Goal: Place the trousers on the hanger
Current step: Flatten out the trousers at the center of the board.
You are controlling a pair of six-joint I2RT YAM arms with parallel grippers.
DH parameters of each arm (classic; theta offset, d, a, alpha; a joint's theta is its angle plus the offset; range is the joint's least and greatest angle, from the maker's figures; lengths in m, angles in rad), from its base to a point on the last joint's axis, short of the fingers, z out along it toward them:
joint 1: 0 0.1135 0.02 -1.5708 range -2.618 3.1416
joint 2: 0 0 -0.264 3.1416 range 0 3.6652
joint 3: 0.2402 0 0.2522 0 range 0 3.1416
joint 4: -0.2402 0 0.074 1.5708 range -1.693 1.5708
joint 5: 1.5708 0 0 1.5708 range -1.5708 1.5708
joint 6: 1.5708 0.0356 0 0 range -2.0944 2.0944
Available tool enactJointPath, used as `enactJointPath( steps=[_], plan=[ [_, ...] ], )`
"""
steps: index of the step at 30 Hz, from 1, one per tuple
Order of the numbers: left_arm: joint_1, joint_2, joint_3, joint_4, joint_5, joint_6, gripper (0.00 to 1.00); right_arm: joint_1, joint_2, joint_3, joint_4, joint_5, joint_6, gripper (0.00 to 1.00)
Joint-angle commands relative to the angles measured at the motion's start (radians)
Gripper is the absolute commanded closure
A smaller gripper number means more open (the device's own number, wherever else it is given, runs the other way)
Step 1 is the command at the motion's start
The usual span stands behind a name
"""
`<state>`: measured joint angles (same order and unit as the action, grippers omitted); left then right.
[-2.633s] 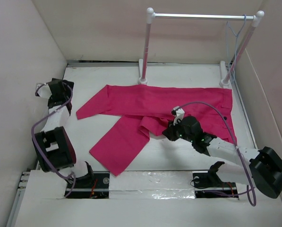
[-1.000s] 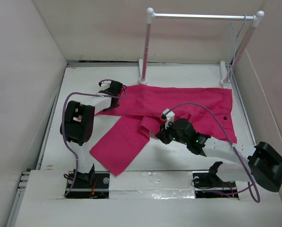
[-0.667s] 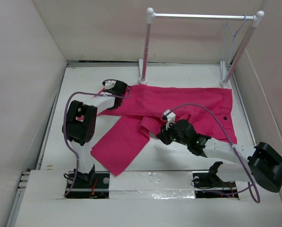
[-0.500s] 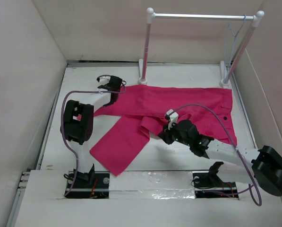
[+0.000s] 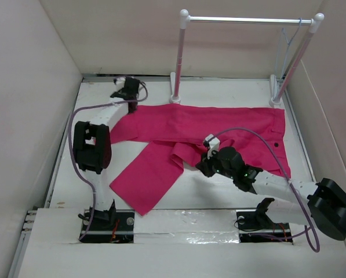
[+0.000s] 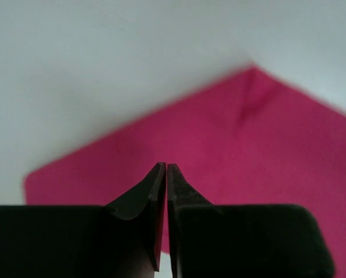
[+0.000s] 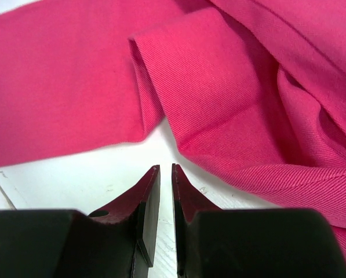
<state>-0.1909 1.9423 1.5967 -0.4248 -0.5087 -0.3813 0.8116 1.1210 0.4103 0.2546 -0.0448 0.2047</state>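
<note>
Two end effectors, both empty, stand at the pick-up step: the left end effector (image 6: 166,168), fingers together, hangs above a cuff of the trousers (image 5: 219,124) spread across the worktop's (image 5: 219,194) middle, and the right end effector (image 7: 166,169), a slit apart, sits beside their middle fold. Next, probably, comes a firm grip on the cloth. The hanger (image 5: 287,43) hangs at the far-right corner, and no container shows.
</note>
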Motion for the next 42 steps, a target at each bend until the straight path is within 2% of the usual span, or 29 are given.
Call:
enactJointPath(
  steps=[1, 2, 5, 11, 17, 26, 42],
  plan=[
    [-0.14, -0.069, -0.185, -0.016, 0.13, 0.026, 0.95, -0.008, 0.031, 0.024, 0.037, 0.003, -0.024, 0.8],
    [-0.14, -0.086, -0.222, 0.016, 0.156, 0.001, 0.87, -0.008, 0.042, 0.027, 0.035, 0.003, -0.025, 0.8],
    [-0.14, -0.102, -0.264, -0.003, 0.17, -0.019, 0.81, -0.008, 0.042, 0.018, 0.047, 0.003, -0.025, 0.8],
    [-0.14, -0.054, -0.282, -0.016, 0.222, 0.009, 0.76, -0.019, 0.037, 0.002, 0.052, -0.003, -0.025, 0.8],
    [-0.14, -0.051, -0.273, -0.023, 0.159, -0.013, 0.76, -0.028, 0.013, -0.013, 0.054, -0.006, -0.027, 0.8],
    [-0.14, -0.18, -0.333, 0.07, 0.142, 0.001, 0.76, -0.037, 0.025, -0.01, 0.055, -0.03, -0.033, 0.8],
    [-0.14, -0.019, -0.291, -0.009, 0.064, 0.036, 0.79, -0.046, 0.013, -0.018, 0.052, -0.027, -0.028, 0.8]
  ],
)
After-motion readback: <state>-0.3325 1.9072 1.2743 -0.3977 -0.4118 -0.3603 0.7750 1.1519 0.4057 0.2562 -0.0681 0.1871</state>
